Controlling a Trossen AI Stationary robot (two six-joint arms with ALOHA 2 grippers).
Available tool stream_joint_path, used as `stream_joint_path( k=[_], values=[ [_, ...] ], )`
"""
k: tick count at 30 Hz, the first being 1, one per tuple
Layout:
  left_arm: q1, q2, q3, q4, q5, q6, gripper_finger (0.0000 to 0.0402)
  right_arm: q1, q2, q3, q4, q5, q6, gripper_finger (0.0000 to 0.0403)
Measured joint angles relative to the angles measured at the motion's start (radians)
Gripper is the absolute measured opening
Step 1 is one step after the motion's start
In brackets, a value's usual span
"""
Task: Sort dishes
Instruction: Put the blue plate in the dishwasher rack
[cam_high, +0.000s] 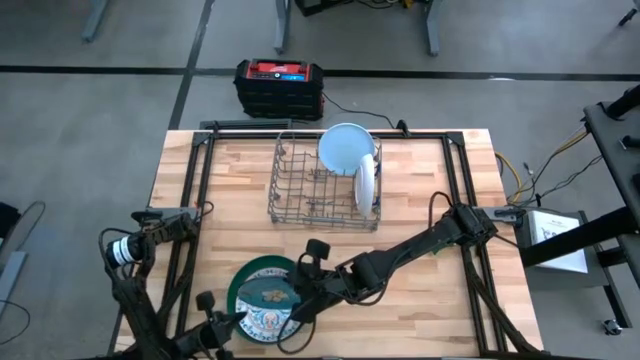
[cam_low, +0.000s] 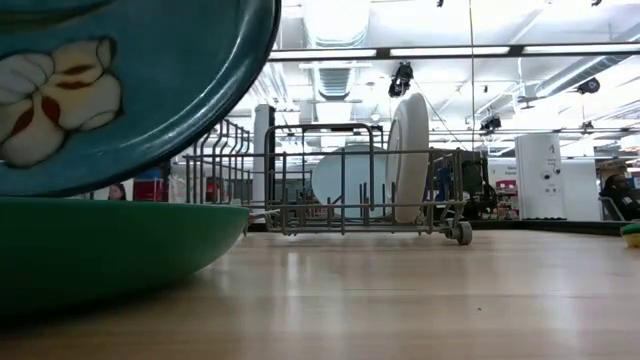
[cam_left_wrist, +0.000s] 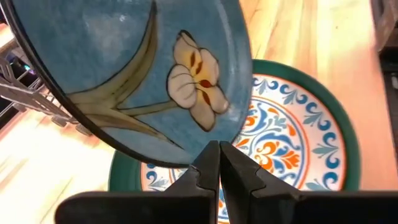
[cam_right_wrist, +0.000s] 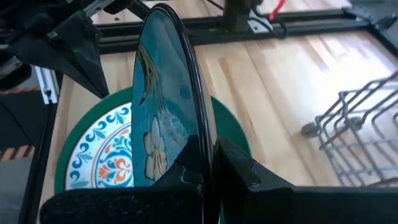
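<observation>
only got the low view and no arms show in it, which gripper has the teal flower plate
observer: the right gripper, shut on the rim of the teal plate, which stands on edge over the green plate.
operator: and the left one
observer: the left gripper is shut and holds nothing. Its tip is right by the teal plate's lower rim, and I cannot tell whether it touches.
operator: anything in the green plate
observer: yes, a patterned plate in blue and orange lies flat in it.
</observation>
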Motion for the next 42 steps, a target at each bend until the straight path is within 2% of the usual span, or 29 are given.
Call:
stream_joint_path(
  k=[12, 18, 26, 29, 34, 38, 42],
  values=[
    [-0.026, -0.001, 0.073, -0.073, 0.003, 0.0, 0.0, -0.004, -0.007, 0.214, -0.259, 0.056, -0.153, 0.0006],
    [-0.026, -0.001, 0.073, -0.116, 0.003, -0.004, 0.0, -0.013, -0.015, 0.315, -0.385, 0.11, -0.335, 0.0006],
    [-0.026, -0.002, 0.073, -0.19, -0.003, -0.056, 0.0, -0.085, -0.119, 0.324, -0.43, 0.104, -0.577, 0.0006],
    [-0.023, -0.002, 0.07, -0.2, -0.004, -0.067, 0.0, -0.118, -0.171, 0.325, -0.455, 0.054, -0.678, 0.0006],
    [0.002, -0.003, 0.06, -0.2, 0.002, -0.08, 0.0, -0.21, -0.244, 0.321, -0.526, -0.124, -0.816, 0.0006],
    [0.025, -0.004, 0.058, -0.201, 0.022, -0.087, 0.0, -0.3, -0.284, 0.321, -0.543, -0.17, -0.934, 0.0006],
    [0.042, -0.005, 0.057, -0.2, 0.023, -0.099, 0.0, -0.387, -0.305, 0.32, -0.598, -0.315, -1.163, 0.0006]
  ],
)
